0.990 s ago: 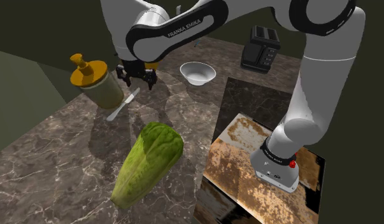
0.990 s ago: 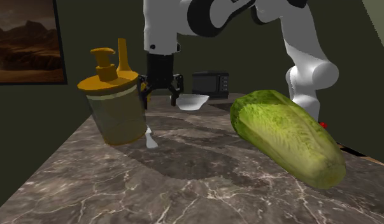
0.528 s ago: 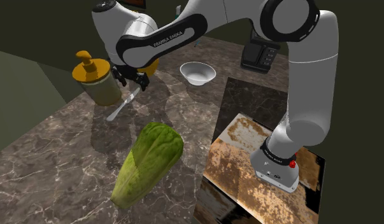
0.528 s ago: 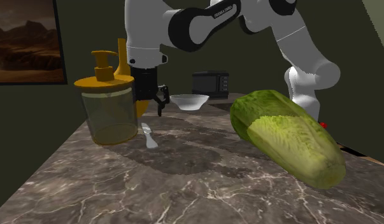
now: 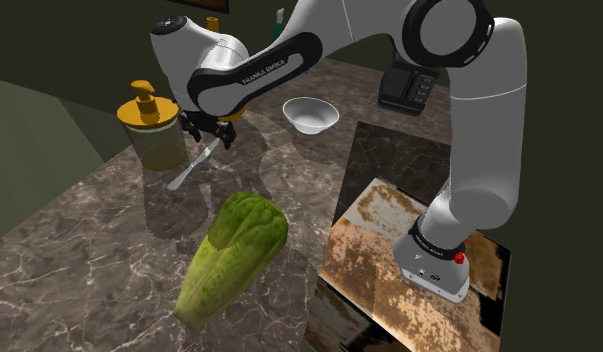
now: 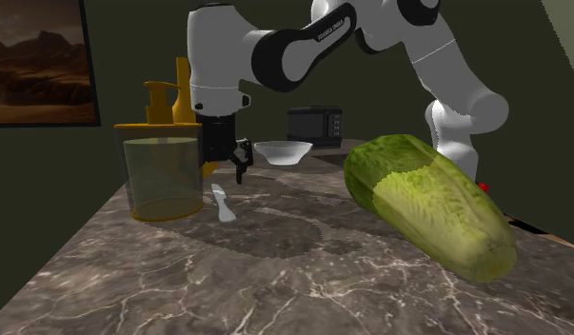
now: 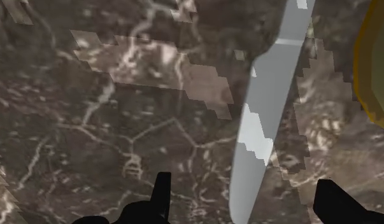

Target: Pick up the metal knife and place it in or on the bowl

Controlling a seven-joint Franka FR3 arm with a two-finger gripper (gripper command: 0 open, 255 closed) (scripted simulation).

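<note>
Hand [image 5: 208,136]: we see it spread wide over the knife [image 5: 192,167], not touching.
Crowding: jar [image 5: 154,140] just beside; lettuce [image 5: 234,255] near; bowl [image 5: 310,114] apart.

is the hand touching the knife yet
Apart. In the wrist view the knife lies between the hand's open fingers, with marble counter showing on either side of it.

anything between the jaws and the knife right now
Nothing. In the wrist view the knife lies on the bare marble counter, its end between the open jaws and touching neither.
</note>
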